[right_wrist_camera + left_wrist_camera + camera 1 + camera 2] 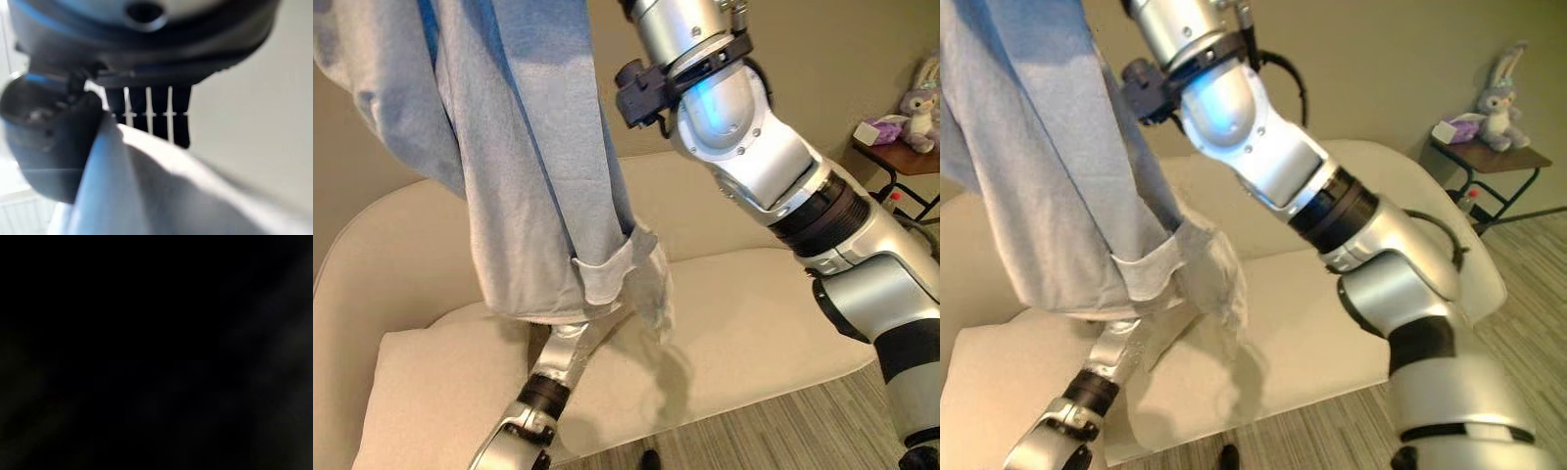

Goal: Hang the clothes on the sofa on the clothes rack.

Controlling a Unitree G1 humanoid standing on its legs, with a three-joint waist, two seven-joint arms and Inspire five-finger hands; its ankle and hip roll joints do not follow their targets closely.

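Observation:
A light blue garment (529,196) hangs high in front of the beige sofa (754,313), its turned-up cuff dangling over the seat. My right arm reaches up past the garment's top. In the right wrist view, my right hand (146,115) has the cloth (161,196) pinched between its thumb (44,137) and its fingers. My left forearm (558,362) rises from the lower left and goes in under the garment's hem, so the hand is hidden in the cloth.
A pale cushion (440,392) lies on the sofa's left end. At the far right, a small dark side table (1494,162) carries a plush rabbit (1498,98) and a purple box (1456,127). Striped carpet (803,431) runs along the sofa's front.

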